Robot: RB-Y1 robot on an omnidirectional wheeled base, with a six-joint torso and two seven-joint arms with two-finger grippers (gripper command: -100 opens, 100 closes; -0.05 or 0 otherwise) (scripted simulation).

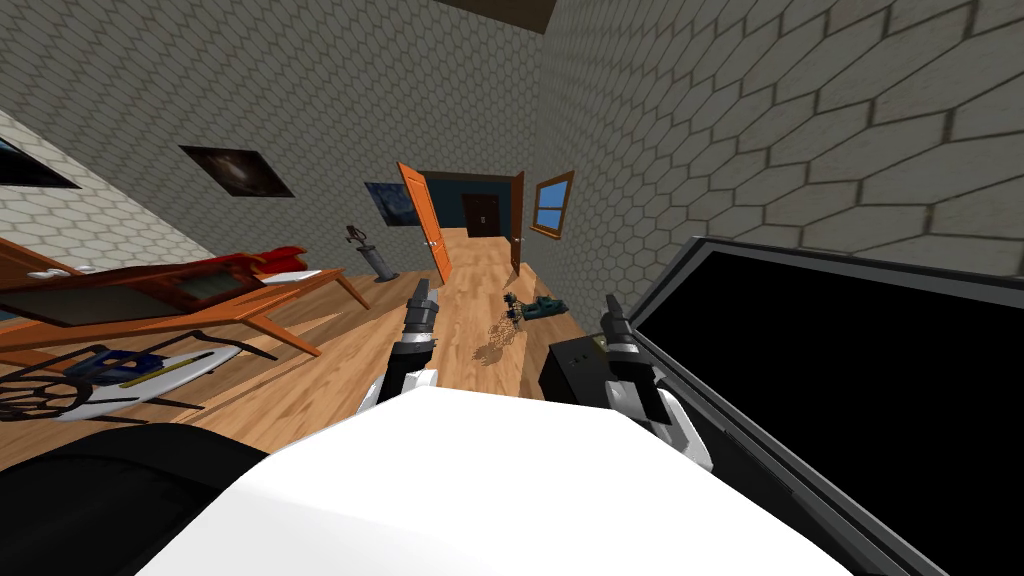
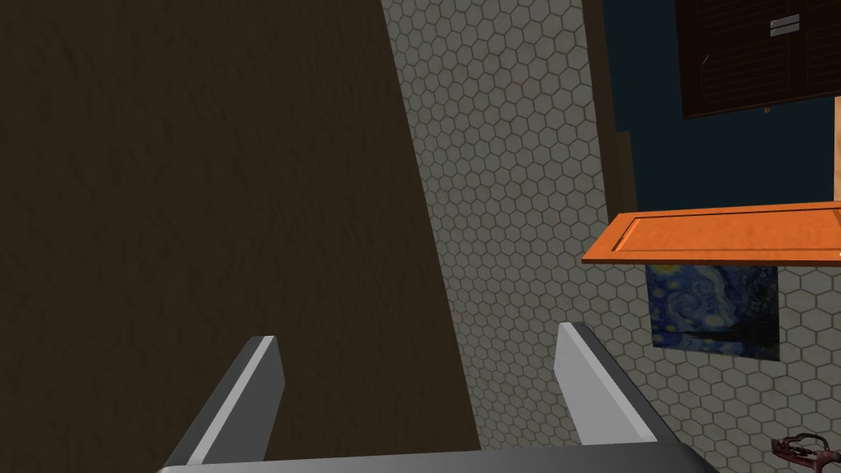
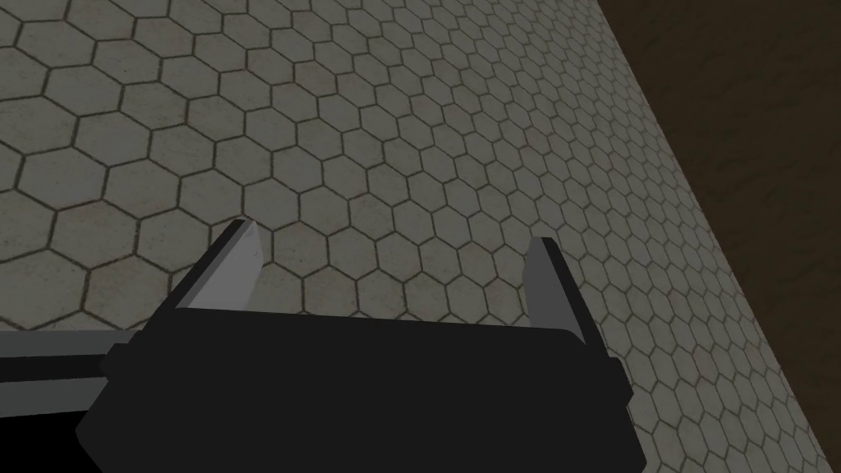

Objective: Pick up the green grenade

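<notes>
Green grenade [image 1: 547,307] on floor [image 1: 470,285] beside wall [image 1: 640,200].

The right gripper [image 3: 392,240] holds its jaws wide apart before a grey hexagon-tiled wall [image 3: 369,123] that meets a dark brown surface [image 3: 755,107].

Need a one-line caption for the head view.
Left gripper and right gripper held forward over a wooden floor; a green object lies ahead by the hexagon-tiled wall.

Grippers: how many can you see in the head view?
2. The left gripper hangs over the floor, open. The right gripper is beside the black screen, open too. None seem hidden.
</notes>
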